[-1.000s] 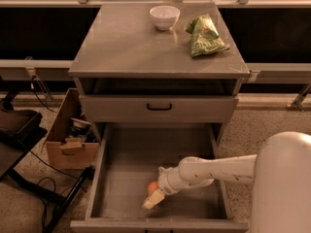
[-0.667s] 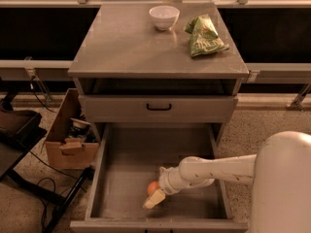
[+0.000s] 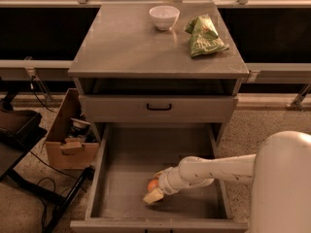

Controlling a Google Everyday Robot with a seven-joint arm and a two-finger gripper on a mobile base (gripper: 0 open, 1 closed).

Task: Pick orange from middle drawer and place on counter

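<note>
The orange (image 3: 152,184) lies on the floor of the open middle drawer (image 3: 126,169), near its front centre. My gripper (image 3: 154,193) reaches in from the right on a white arm (image 3: 218,169) and sits right at the orange, covering its lower right side. Only the orange's upper left part shows. The grey counter (image 3: 131,42) is the cabinet top above the drawers.
A white bowl (image 3: 164,16) and a green snack bag (image 3: 204,35) sit at the back right of the counter. The upper drawer front (image 3: 159,107) with a black handle is closed. A cardboard box (image 3: 68,140) and a black stand (image 3: 19,130) are on the floor at left.
The gripper has crept slightly toward the orange. The orange stays in the same spot in the drawer.
</note>
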